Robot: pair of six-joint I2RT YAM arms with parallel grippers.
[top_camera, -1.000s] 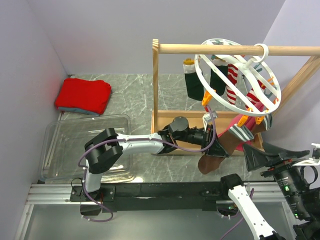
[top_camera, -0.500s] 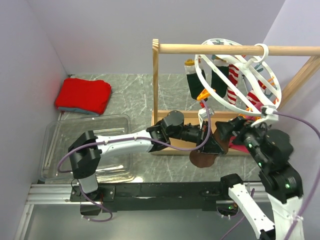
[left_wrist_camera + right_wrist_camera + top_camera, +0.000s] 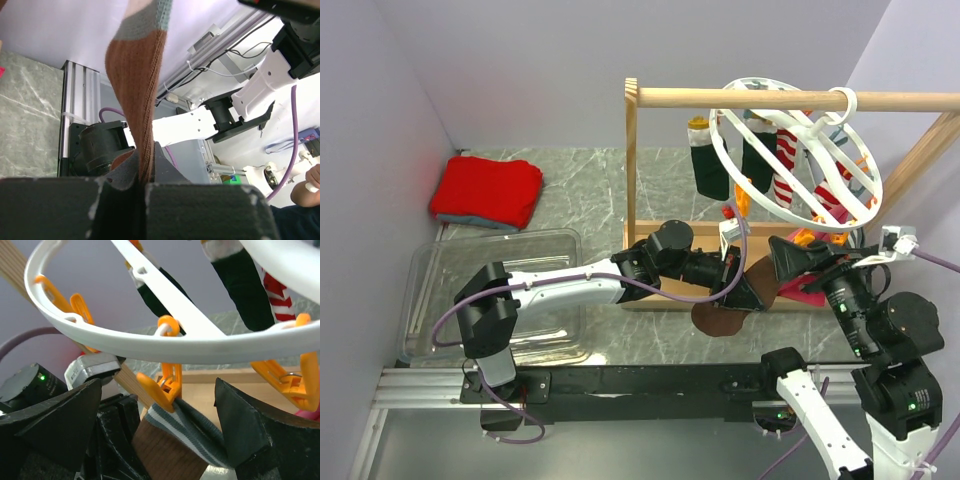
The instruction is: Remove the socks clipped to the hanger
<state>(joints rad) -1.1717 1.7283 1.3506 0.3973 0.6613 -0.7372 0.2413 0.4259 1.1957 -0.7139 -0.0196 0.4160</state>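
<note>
White-shelled arms with black joints, purple cables, black pincer fingers

The hanger hooks over the wooden rail at the table's right rear, with socks hanging beneath its ring. Under the ring's near side, the left gripper pinches the lower end of one sock. The right gripper is just right of it (parted fingers flanking that sock's clip). A bin sits near left, with a folded cloth behind it.
</note>
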